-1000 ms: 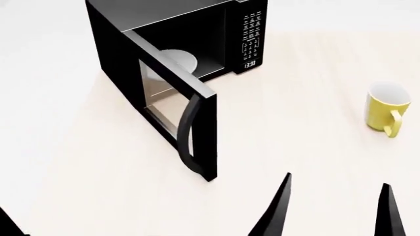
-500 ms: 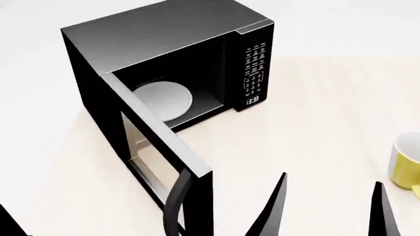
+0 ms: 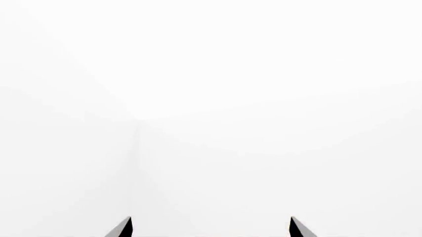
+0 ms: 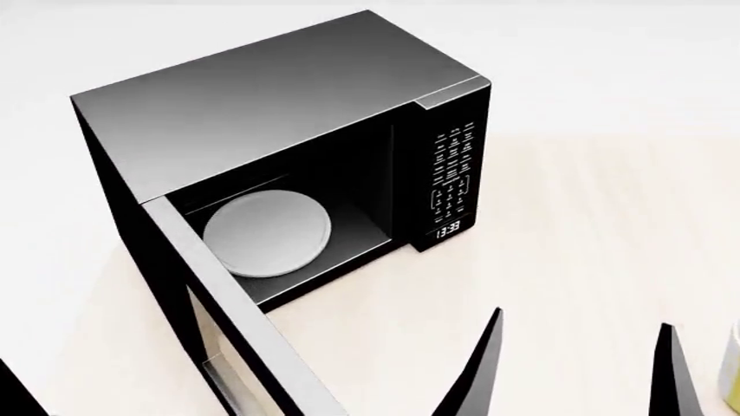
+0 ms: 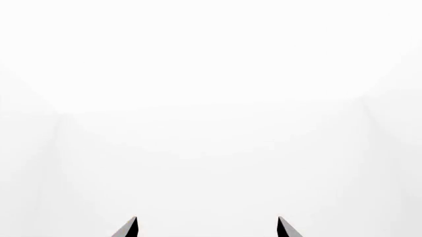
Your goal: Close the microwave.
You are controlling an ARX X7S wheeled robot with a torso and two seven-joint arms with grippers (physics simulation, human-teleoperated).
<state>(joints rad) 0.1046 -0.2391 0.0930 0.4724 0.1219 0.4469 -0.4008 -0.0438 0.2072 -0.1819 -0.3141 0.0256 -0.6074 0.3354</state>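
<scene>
the microwave [image 4: 277, 121] stands on a pale wooden table [image 4: 578, 217], toward the back and left of the head view, turned so its front faces down and to the right. its door [image 4: 237, 334] is swung wide open on the left side and sticks out toward the robot, running off the bottom edge of the view, so its handle is out of sight. inside the dark cavity lies a white round plate [image 4: 269, 234], flat on the floor of the oven. to the right of the opening sits the keypad [image 4: 453, 169] with white lettering, and below it the clock display [image 4: 449, 230] glows with white digits.

the right gripper [image 4: 573, 373] shows as two black pointed fingers rising from the bottom of the head view, right of the door and apart from it; the fingers are spread wide with nothing between them. a sliver of a yellow-green thing [image 4: 730, 368] peeks in at the right edge, too little to name.

the left gripper [image 3: 211, 228] shows in its wrist view as two black tips set well apart against plain white, holding nothing. the right wrist view shows the same: two spread tips and blank white beyond.
</scene>
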